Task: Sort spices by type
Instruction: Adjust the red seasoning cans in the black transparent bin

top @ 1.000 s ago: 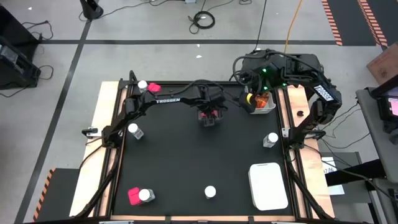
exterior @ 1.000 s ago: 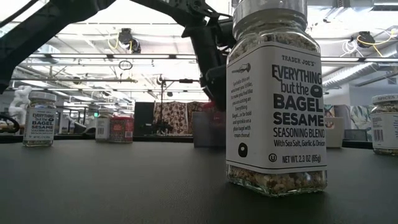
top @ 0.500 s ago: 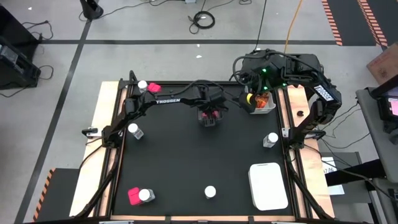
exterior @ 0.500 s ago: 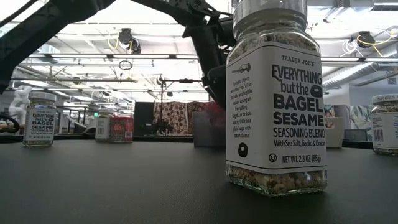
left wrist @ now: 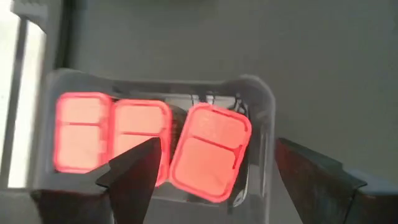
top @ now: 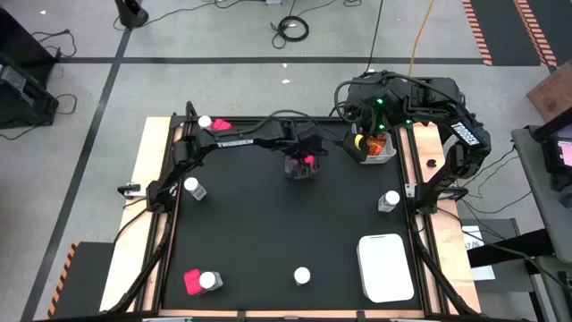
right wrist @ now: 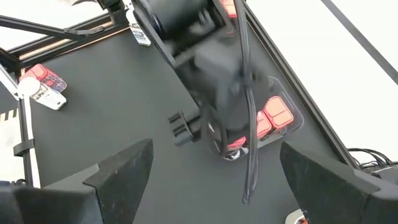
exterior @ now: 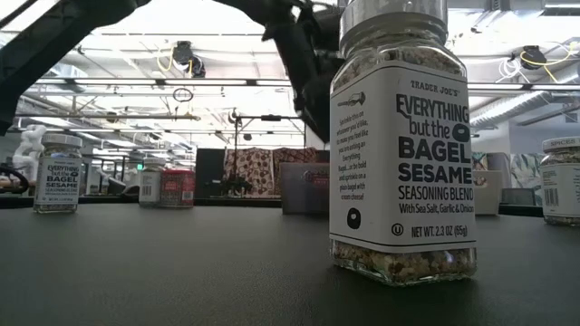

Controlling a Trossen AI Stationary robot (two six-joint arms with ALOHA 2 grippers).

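Your left gripper (top: 302,164) hangs over the small clear bin (left wrist: 264,124) at the back middle of the mat, fingers (left wrist: 134,171) spread wide with nothing between them. Inside the bin you have three pink packs (left wrist: 208,152): two side by side and flat, the third tilted and leaning on its neighbour. The bin's walls sit close around them, so there's little spare room in there.

Your right gripper (right wrist: 211,186) waits up near the back right corner, fingers apart and empty, looking down on the left arm.

Open black mat (top: 268,233) runs wide through the centre. Around the edges: a jar (top: 191,187) on the left, a jar (top: 390,200) on the right, a jar (top: 302,275) at the front middle, and a jar touching a pink pack (top: 190,282) at front left. Another jar and pink pack sit at the back left corner. A white bin (top: 385,266) is at front right, and a second bin (top: 374,146) with orange sachets sits back right, just beside your right gripper.
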